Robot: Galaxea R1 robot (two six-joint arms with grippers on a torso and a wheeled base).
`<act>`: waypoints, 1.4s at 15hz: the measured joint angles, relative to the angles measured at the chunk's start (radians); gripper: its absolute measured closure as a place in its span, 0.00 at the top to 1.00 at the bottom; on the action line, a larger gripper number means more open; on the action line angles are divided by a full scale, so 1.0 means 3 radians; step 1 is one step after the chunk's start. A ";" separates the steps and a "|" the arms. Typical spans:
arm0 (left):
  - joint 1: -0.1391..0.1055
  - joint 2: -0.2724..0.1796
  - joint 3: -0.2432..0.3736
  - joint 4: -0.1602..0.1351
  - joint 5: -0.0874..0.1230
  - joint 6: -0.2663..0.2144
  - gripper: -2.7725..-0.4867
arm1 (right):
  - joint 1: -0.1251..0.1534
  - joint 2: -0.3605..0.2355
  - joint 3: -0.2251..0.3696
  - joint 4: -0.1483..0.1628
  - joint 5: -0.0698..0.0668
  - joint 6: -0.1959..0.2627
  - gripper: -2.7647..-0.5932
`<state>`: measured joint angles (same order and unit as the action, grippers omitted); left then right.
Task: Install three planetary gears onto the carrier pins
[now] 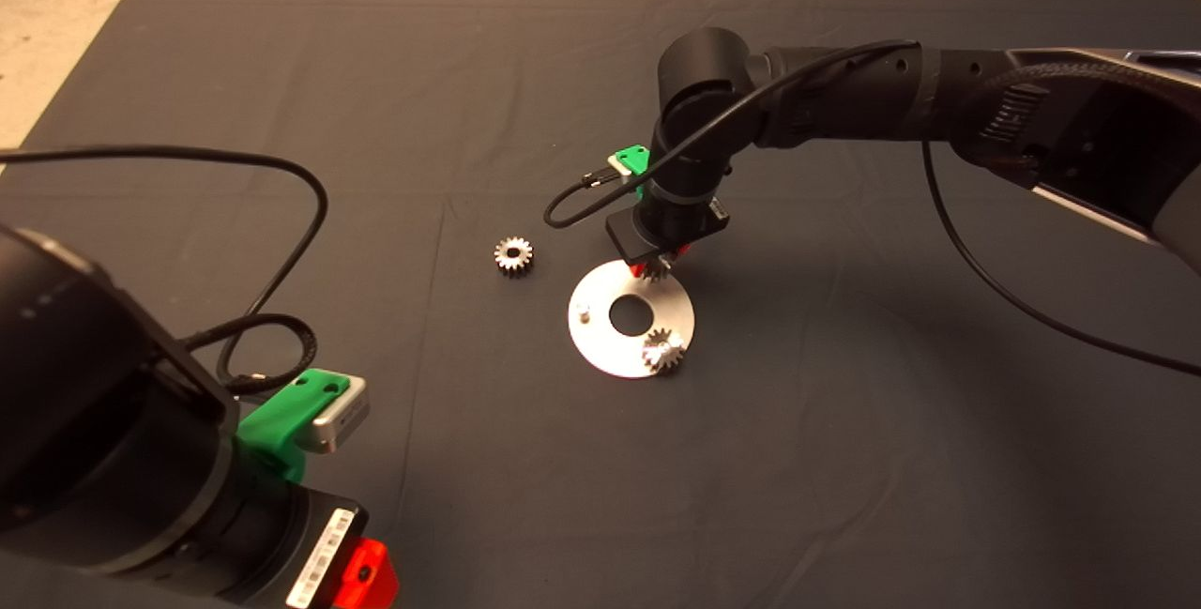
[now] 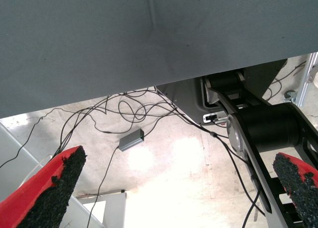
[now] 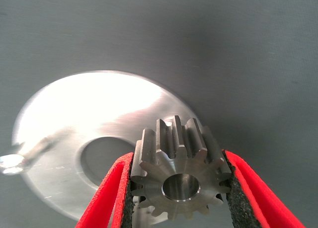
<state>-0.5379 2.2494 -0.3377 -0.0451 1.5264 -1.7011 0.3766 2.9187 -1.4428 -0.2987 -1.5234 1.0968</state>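
The right gripper (image 3: pixel 176 188) is clenched on a gear (image 3: pixel 180 174), its pads pressing the teeth from either side and the bore facing the wrist camera. It hangs over the far rim of the disc (image 1: pixel 600 332), with the gear just above the plate. The pin it is meant for is hidden under the gear and fingers, so how well bore and pin line up cannot be told. What the coming move turns on, as I judge it, is that the gear's bore axis stands upright and straight over that stud; the drop is then directly below the gripper.

A second gear (image 1: pixel 663 351) sits on the disc's near edge, apparently already on its pin. One bare pin (image 1: pixel 583 312) stands on the disc beyond the centre hole from the right gripper. The third gear (image 1: pixel 514 255) lies on the mat (image 1: pixel 281 74), apart from the disc, on the side toward the left arm.

The left gripper (image 2: pixel 176 188) is parked off the bench's near corner, fingers spread wide and holding nothing. The right arm is far nearer the work.
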 joint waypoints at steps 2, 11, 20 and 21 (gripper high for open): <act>0.0001 0.0000 0.0000 0.0000 0.0001 0.0000 0.99 | -0.0003 -0.0027 0.0000 0.0002 0.0021 -0.0001 0.22; 0.0000 0.0001 0.0000 0.0000 -0.0001 0.0000 0.99 | -0.0004 -0.0013 0.0000 0.0001 0.0008 -0.0001 0.22; 0.0001 0.0001 0.0000 0.0000 0.0000 0.0000 0.99 | -0.0010 0.0005 0.0000 0.0000 -0.0005 -0.0002 0.23; 0.0000 0.0000 0.0000 0.0000 0.0000 0.0000 0.99 | -0.0010 0.0005 0.0000 0.0000 -0.0005 -0.0002 0.24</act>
<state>-0.5379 2.2494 -0.3377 -0.0451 1.5264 -1.7011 0.3736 2.9202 -1.4428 -0.2987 -1.5249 1.0962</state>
